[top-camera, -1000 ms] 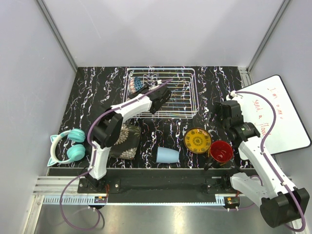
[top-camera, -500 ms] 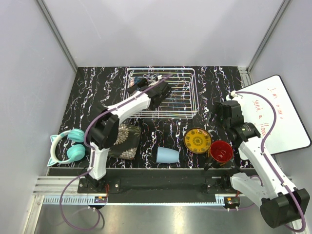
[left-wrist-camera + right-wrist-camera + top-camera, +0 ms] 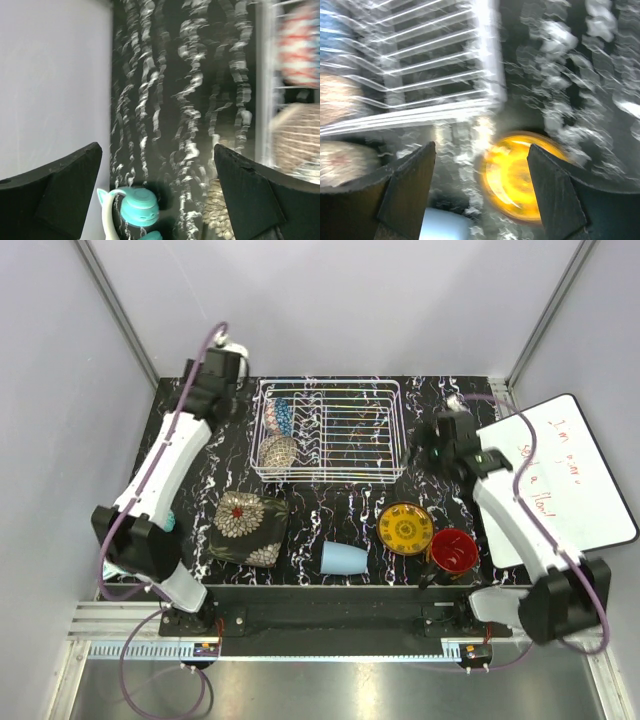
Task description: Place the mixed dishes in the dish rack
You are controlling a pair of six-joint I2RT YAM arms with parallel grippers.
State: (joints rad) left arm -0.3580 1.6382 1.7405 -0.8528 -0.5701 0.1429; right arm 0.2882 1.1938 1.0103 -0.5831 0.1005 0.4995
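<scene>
The white wire dish rack (image 3: 345, 430) stands at the back centre. In its left end are the blue patterned bowl (image 3: 283, 416) and, in front of it, the beige patterned bowl (image 3: 277, 451). On the table in front lie the black square floral plate (image 3: 248, 528), the light-blue cup (image 3: 344, 558) on its side, the yellow round plate (image 3: 405, 528) and the red-inside mug (image 3: 453, 550). My left gripper (image 3: 213, 385) (image 3: 157, 192) hovers open and empty at the back left corner. My right gripper (image 3: 443, 445) (image 3: 480, 192) is open and empty, right of the rack and above the yellow plate (image 3: 517, 175).
Teal headphones (image 3: 135, 207) lie at the left edge, mostly hidden under my left arm in the top view. A whiteboard (image 3: 565, 480) leans at the right. Grey walls close in the left, back and right sides.
My left arm swung from over the rack to the back left corner and its jaws opened. The beige bowl now shows in the rack. My right arm moved back towards the rack's right side.
</scene>
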